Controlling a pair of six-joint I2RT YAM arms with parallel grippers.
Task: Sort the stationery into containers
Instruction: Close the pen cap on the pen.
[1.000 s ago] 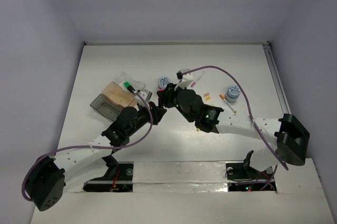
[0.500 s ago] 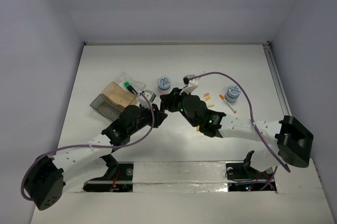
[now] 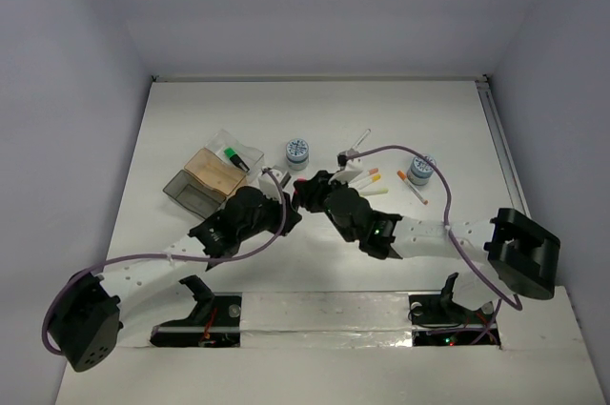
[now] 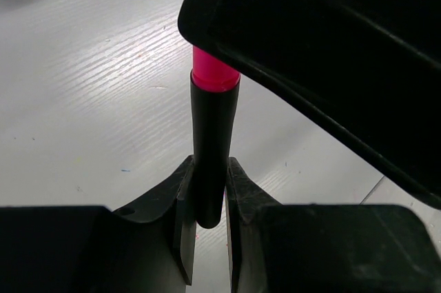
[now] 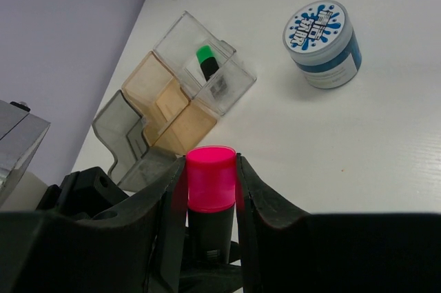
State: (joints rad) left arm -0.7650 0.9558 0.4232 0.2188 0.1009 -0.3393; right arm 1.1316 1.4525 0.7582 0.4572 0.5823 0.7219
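— White tabletop (image 3: 457,129), both arms meeting mid-table. What had changed?
— The right gripper (image 5: 209,169) had sunk a little towards the table. Its jaws were narrowly parted around the pink cap of the marker (image 4: 213,120). The left gripper (image 4: 207,193) was nearly shut on the black barrel.
— And the marker's place?
— Held between them above the table, near the containers (image 5: 148,86) but in no tray yet. I judged it a hand-over; the green-capped marker (image 5: 205,57) already lay in the clear one.

White table (image 3: 191,110): trays (image 3: 200,181) placed at nine o'clock, tub (image 3: 297,151) at eleven, pens (image 3: 367,179) and second tub (image 3: 420,169) at three.
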